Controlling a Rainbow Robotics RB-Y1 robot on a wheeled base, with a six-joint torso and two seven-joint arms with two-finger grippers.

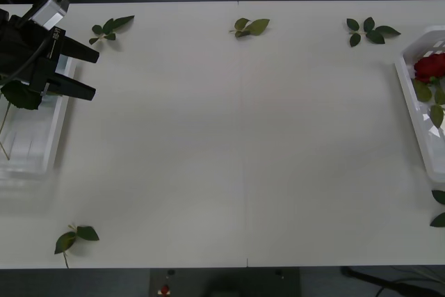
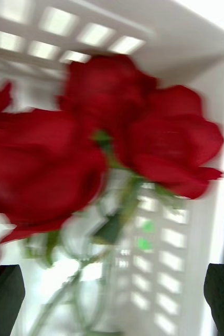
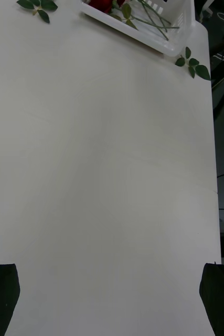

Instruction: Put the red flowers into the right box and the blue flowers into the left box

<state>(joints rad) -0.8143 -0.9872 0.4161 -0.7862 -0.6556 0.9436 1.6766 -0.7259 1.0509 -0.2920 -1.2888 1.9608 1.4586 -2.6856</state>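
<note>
Left gripper (image 1: 89, 73), black two-finger, hangs over the inner rim of the left box (image 1: 59, 119), a shallow white plastic tray at the table's left edge. Fingers spread wide, nothing btwn them; left wrist view confirms, w/ both tips at the corners and bare white tabletop (image 3: 101, 173) ahead. A broad green leaf and a thin stem lie in that tray under the arm, prob. part of a blue flower, but no pale blue cluster is visible, so can't confirm how many are in.

Right gripper (image 2: 112, 299) is moving above the right box (image 1: 410, 81), the matching white slotted tray at the table's right edge. Fingers wide apart at the corners, gripping nothing. Directly ahead of it: the red flowers (image 2: 117, 152), deep-red artificial rose blooms on thin green stems, lying in the tray. Front view shows a red bloom (image 1: 430, 66) w/ leaves in the same tray.

Progress, as a judgement: near done or done. No blooms of either colour are left on the open table; only loose green leaf sprigs (image 1: 249, 27) scattered near the edges, not part of the job. Red side looks complete. Blue side likely complete but content mostly hidden by the arm.
</note>
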